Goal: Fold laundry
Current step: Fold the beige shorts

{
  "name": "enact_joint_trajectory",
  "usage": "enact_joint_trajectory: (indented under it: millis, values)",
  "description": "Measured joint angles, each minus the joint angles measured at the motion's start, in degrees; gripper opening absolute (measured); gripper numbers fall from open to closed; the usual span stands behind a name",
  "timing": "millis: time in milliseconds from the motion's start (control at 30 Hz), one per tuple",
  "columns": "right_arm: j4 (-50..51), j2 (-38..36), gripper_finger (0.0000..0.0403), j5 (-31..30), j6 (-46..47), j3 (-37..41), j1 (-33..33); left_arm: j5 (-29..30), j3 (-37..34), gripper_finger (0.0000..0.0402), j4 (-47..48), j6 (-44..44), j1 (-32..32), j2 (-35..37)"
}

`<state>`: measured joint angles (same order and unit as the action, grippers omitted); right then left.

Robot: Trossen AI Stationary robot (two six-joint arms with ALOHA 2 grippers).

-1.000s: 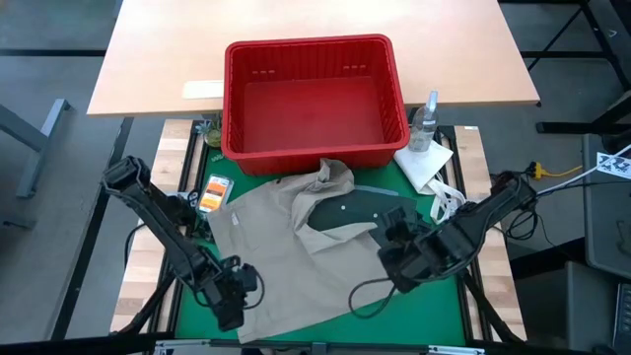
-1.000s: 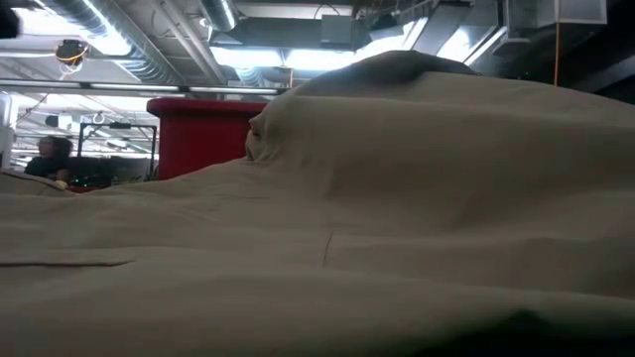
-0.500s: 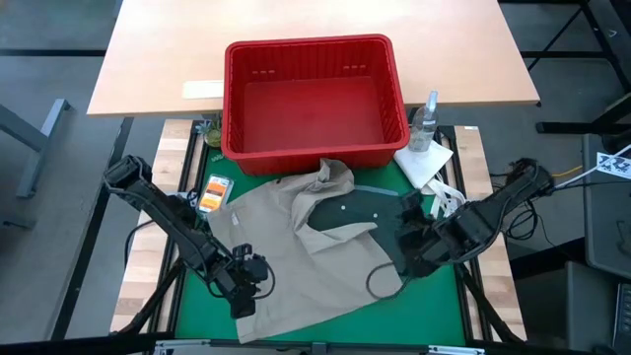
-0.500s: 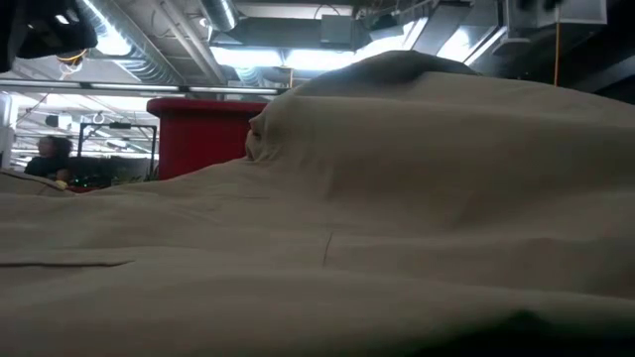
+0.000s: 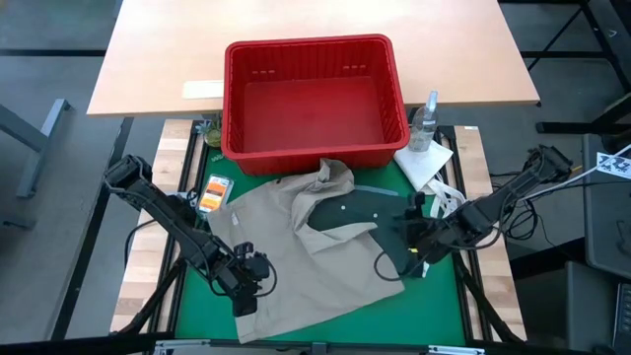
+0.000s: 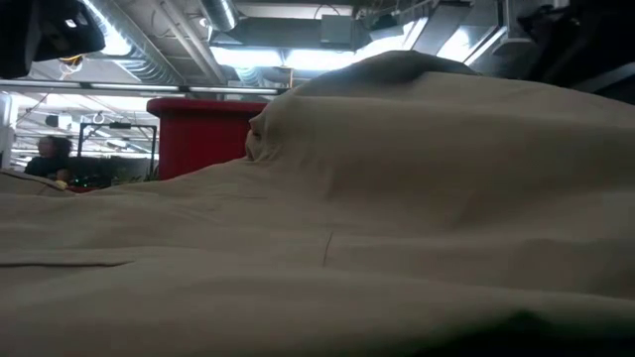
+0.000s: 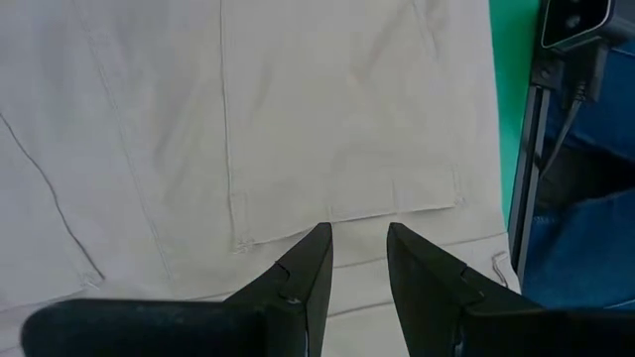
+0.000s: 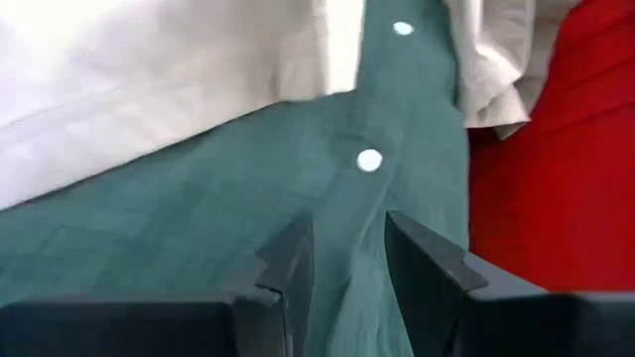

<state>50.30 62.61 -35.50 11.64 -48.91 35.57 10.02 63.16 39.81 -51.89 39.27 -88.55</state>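
Your left gripper [image 7: 357, 243] has its jaws parted a little, a narrow gap between the fingers, and they're not pinching anything. They hover just over the beige khaki piece [image 5: 286, 256], right by the stitched edge of a pocket or hem, near the corner of the cloth closest to you. I'd guess you're lining up to nip that edge for a fold.

Your right gripper [image 8: 342, 253] is about the same: jaws spread a bit, nothing between them. They point at the dark olive green piece [image 8: 248, 188], along the strip with the white buttons. From above, that gripper sits at the right-hand edge of the green garment [image 5: 350, 212].

The khaki lies spread over the green mat [image 5: 434, 296] on the bench, partly covering the green piece, so both need sorting out before any real fold. The red basket [image 5: 314, 99] sits behind, touching the bunched-up khaki top. A white cloth [image 5: 424, 163] and a spray bottle [image 5: 426, 118] sit off to the right of it.
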Motion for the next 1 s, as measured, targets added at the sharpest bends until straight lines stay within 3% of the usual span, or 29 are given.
enact_joint_trajectory:
  millis: [233,567,1000]
  values:
    - [-8.01,1.26,0.0127,-4.81,-1.58,1.84,0.0,0.0,0.0,0.0094,-0.03,-0.1,0.0,0.0]
    - [-14.57,2.26,0.0127,-6.06,-3.28,1.82,0.0,0.0,-0.02,0.0094,-1.87,-0.53,0.0,0.0]
    - [-20.74,10.92,0.0127,-6.17,-6.06,1.78,-2.95,1.33,-0.02,0.0094,-3.58,-0.64,0.0,0.0]
